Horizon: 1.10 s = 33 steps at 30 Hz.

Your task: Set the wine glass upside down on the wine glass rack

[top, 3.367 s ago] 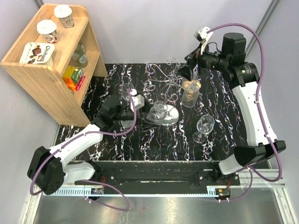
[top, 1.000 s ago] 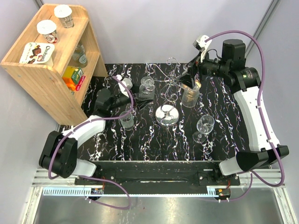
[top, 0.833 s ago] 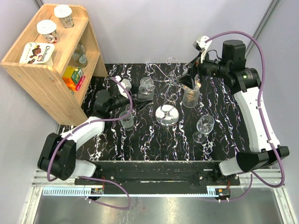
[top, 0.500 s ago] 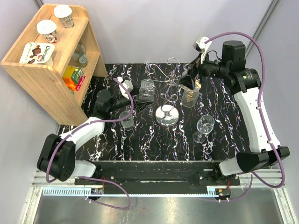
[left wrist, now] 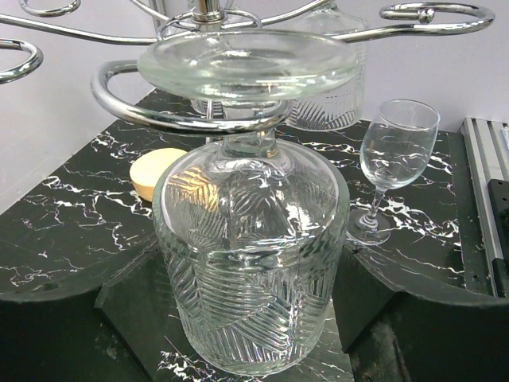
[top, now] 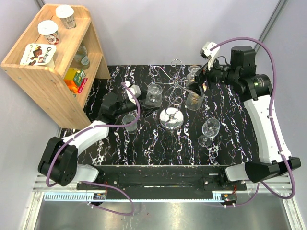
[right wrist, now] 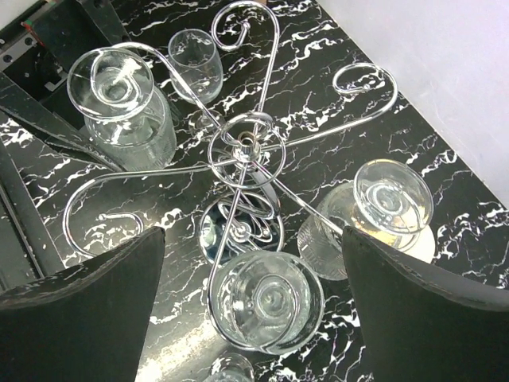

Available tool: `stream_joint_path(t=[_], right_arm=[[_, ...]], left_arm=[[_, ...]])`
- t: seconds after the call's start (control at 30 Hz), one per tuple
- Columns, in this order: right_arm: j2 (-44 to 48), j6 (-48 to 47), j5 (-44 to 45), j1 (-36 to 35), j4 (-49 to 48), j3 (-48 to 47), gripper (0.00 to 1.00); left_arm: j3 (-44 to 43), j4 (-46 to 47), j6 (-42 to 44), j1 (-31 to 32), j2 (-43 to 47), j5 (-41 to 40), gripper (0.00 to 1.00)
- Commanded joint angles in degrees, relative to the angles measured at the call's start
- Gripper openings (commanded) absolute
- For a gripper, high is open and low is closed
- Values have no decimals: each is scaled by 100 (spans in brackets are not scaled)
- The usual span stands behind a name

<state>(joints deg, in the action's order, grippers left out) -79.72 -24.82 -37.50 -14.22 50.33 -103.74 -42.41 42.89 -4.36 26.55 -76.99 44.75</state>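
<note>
Gripping wine glass [left wrist: 250, 263]; carton [top: 38, 53] lettering illegible

- shiny chrome wire rack [right wrist: 246, 147] from right above, curly arms over the black marbled table [right wrist: 318, 64]
- three clear upside-down glasses on its arm ends: upper-left glass [right wrist: 119, 87], right glass [right wrist: 394, 195], bottom glass [right wrist: 266, 301]
- right gripper's dark fingers [right wrist: 71, 318] spread wide

1. Left arm [top: 91, 134] and right arm [top: 266, 120]: white shells, black joint housings.
2. Purple cable [top: 240, 40] looped along each arm.
3. White wrist camera [top: 208, 48] modules.
4. Right claw [right wrist: 253, 239]: matte black fingers [right wrist: 79, 318].
</note>
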Motion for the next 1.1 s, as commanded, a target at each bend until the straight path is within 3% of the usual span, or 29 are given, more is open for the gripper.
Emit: stream_joint_path(t=[0.0,0.23,0.57,0.63,0.7,0.8,0.97,1.07], right_arm=[[203,-137,444,-46,135,-32,96],[273,-234,752,-46,346,47,96],[519,-251,814,-46,443,197,96],[546,-234,796,-46,443,232,96],[572,-234,770,-46,443,267,96],[598,-234,770,-46,452,311,96],[651,-234,753,-46,426,390,96],[712,-225,770,-46,443,442,96]], left_arm=[[-259,149,146,53,-26,122,9],[-346,-158,269,44,-44,174,41],[-522,-554,392,53,-70,174,58],[-505,-580,392,53,-88,157,63],[-496,-589,392,53,-97,148,75],[-461,-668,392,52,-71,139,81],[-382,-747,559,53,0,122,99],[-347,-817,647,53,122,34,99]])
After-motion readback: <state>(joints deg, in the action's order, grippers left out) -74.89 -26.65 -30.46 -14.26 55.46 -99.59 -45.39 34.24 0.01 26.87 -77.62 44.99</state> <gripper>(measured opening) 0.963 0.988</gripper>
